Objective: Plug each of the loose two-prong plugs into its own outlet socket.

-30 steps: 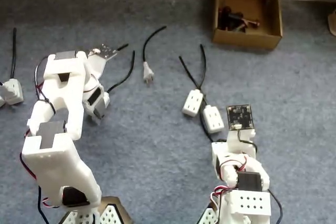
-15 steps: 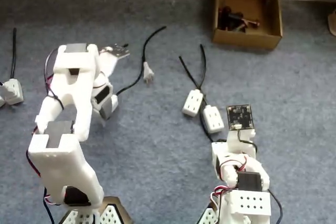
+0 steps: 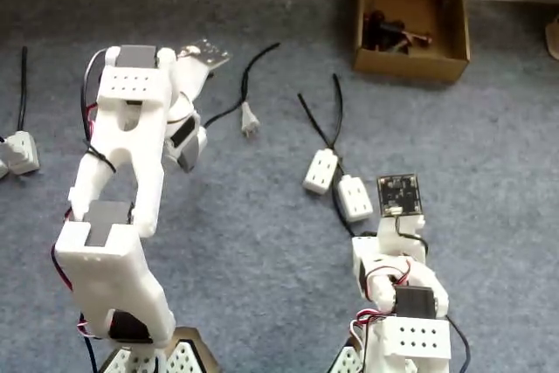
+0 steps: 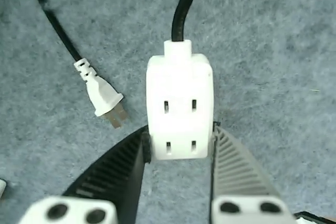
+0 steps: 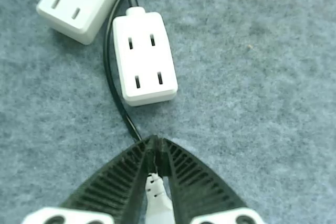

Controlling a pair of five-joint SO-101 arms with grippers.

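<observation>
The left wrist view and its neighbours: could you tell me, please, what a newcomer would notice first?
The left claw grips a white outlet by its sides, with a loose plug lying just beside it on the carpet. The right claw is shut above another plug, just short of a second outlet.
</observation>
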